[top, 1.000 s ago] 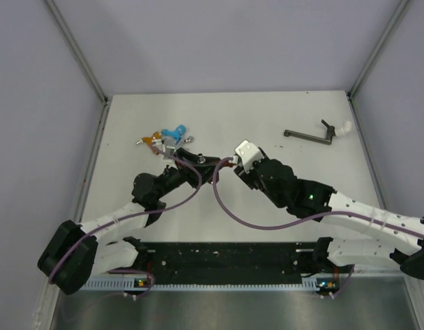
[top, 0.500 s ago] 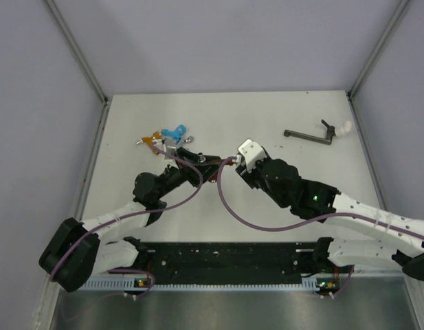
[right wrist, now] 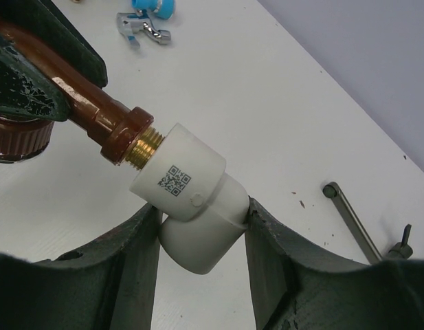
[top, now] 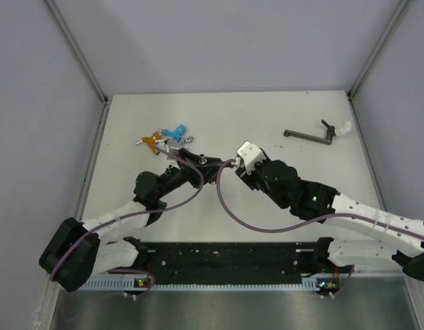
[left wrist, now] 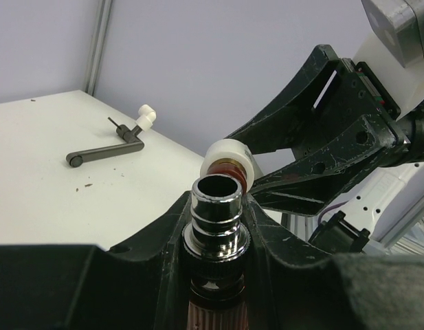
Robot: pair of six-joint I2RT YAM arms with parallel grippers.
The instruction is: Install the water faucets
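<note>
My left gripper (top: 200, 168) is shut on the dark red-brown faucet (top: 210, 166). In the left wrist view its silvery tip (left wrist: 217, 216) stands between my jaws. My right gripper (top: 229, 165) is shut on a white elbow fitting (right wrist: 191, 199). The faucet's (right wrist: 95, 113) brass thread (right wrist: 141, 147) sits in the elbow's mouth, with some thread still showing. The elbow shows behind the tip in the left wrist view (left wrist: 227, 157). The orange faucet (top: 154, 139) and the light blue faucet (top: 174, 130) lie together on the table at the back left, with a silvery piece (top: 141, 141) beside them.
A dark crank-shaped bar (top: 309, 135) with a second small white elbow (top: 344, 127) at its end lies at the back right, and it also shows in the left wrist view (left wrist: 108, 149). Purple cables (top: 225, 206) loop between the arms. Enclosure walls surround the table.
Both grippers keep their hold. The right wrist has shifted slightly to the right and the joined faucet and elbow have barely moved.
</note>
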